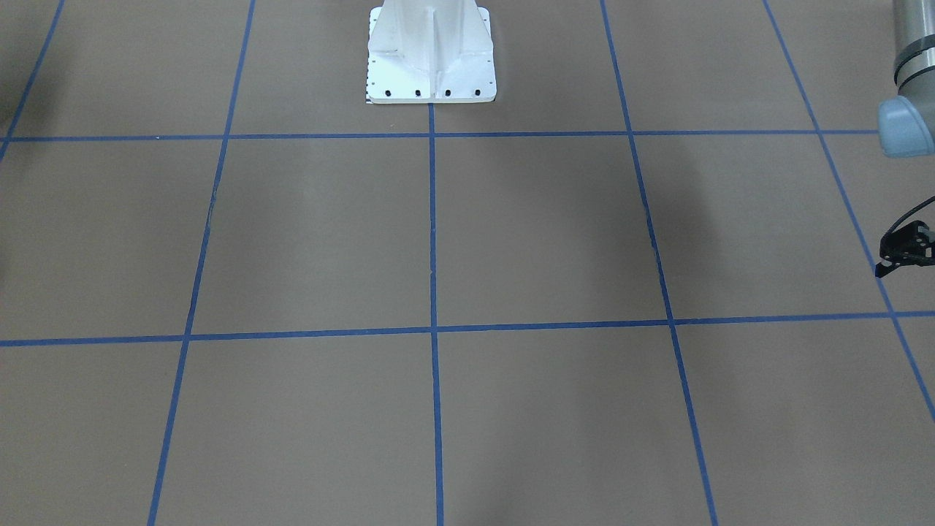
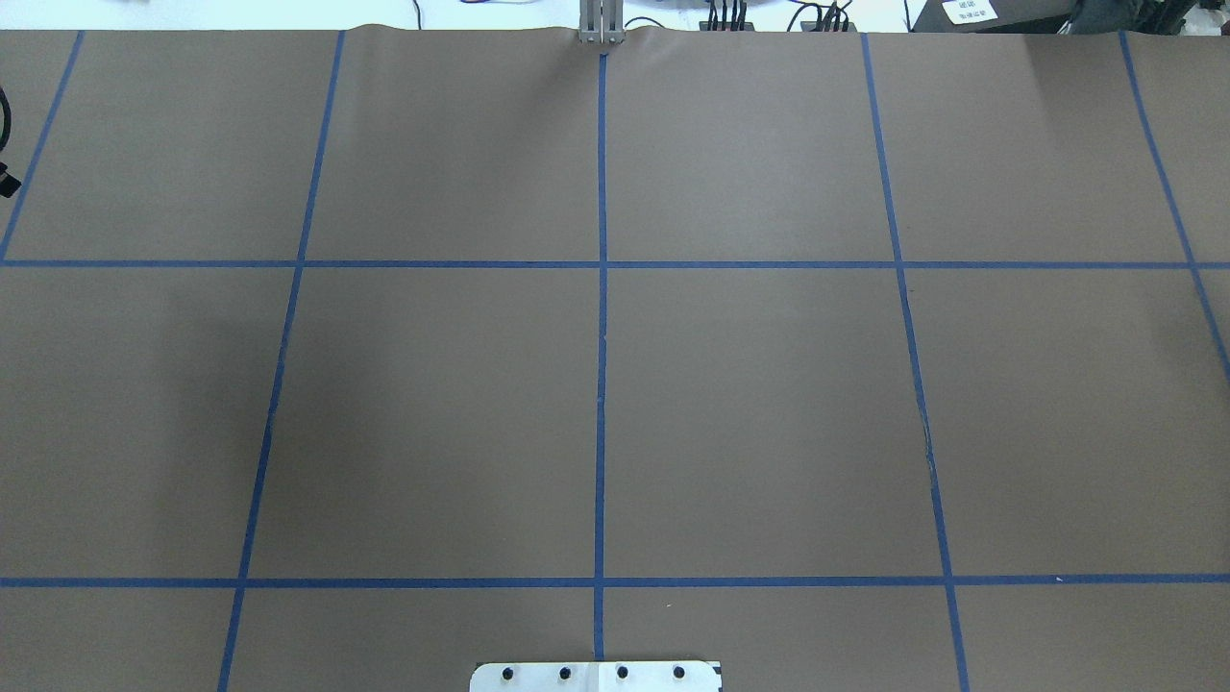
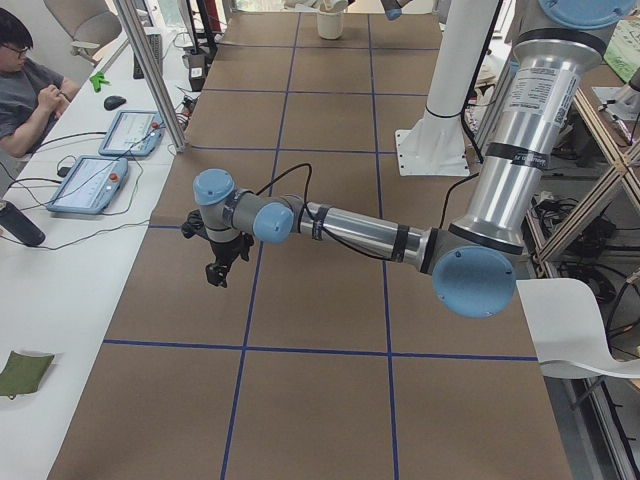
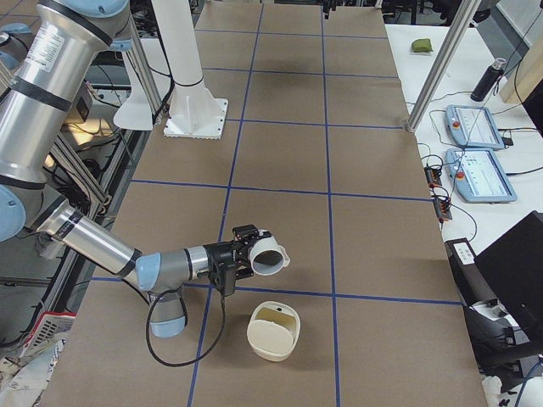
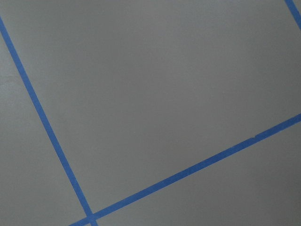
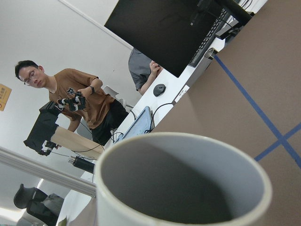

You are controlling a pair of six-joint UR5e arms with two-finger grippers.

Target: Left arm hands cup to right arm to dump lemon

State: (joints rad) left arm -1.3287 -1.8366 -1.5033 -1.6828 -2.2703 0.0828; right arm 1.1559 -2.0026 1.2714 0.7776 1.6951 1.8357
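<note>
In the exterior right view my right gripper holds the off-white cup in the air. The cup is tipped on its side with its mouth facing sideways, and a cream bowl is on the table just below. In the right wrist view the cup's rim and grey inside fill the bottom, and nothing shows inside. I cannot make out the lemon. The bowl's inside looks pale yellow. My left gripper hangs over the table at the other end, fingers down and holding nothing. Only its edge shows in the front view.
The brown table has a blue tape grid. The white robot base stands at its middle back. Along the operators' side are tablets, a monitor and two people.
</note>
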